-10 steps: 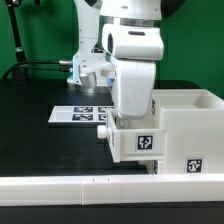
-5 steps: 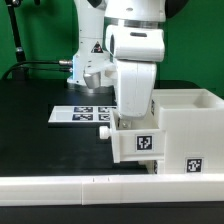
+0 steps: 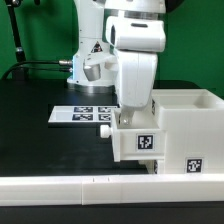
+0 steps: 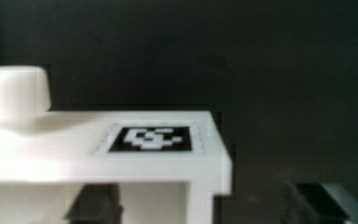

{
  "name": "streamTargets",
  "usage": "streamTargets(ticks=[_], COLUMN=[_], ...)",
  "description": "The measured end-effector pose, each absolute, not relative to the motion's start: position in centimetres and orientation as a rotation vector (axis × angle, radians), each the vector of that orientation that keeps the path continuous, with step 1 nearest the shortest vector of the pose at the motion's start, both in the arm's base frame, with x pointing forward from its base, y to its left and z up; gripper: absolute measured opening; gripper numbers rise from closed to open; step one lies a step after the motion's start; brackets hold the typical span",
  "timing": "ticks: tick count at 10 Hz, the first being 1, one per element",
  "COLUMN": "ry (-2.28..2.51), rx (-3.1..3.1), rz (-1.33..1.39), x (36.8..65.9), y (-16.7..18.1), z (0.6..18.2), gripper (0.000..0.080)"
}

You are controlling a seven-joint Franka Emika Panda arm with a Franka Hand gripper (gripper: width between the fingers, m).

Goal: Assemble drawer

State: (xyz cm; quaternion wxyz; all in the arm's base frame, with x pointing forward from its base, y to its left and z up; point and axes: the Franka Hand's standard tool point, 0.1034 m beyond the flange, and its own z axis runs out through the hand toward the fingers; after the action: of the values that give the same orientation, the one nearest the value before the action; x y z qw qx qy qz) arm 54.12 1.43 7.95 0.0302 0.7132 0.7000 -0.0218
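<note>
I was letting go of the small tray (image 3: 137,141) in the housing (image 3: 188,125); it sat half inside. My end effector (image 4: 201,200) looked released around it; next, lift away.

No words, brand names or numbers can be read anywhere. The only signs are a warning triangle on the robot's base and black-and-white square tags, coded patterns rather than text. One stands on the face of the small tray (image 3: 138,143) directly under the pincer; in the wrist view a tag lies on the tray's (image 4: 114,150) flat surface, blurred. Another stands on the big housing (image 3: 190,125), low on its near wall, beside the pincer toward the exterior view's right. Several more sit on the marker board (image 3: 82,114) on the bench behind the pincer.
</note>
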Motion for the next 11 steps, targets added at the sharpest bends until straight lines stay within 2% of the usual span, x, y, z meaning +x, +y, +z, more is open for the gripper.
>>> streamTargets(ticks=[1,2,4,6,9,11], ry=[2.158,2.165,2.207,2.276,2.284,2.352], rx=[2.195,2.187,2.140,2.091,2.099,2.136], rz=[-0.081,-0.105,-0.136,-0.165,-0.149,-0.067], x=[54.1,54.0,53.6,52.6,52.6,52.9], y=[1.1,0.4,-2.1,-5.5,-5.4,-6.4], z=[8.8,9.8,11.4,10.9,10.9,9.7], gripper=[0.0541,0.0629,0.0648,0.0649,0.0649,0.0649])
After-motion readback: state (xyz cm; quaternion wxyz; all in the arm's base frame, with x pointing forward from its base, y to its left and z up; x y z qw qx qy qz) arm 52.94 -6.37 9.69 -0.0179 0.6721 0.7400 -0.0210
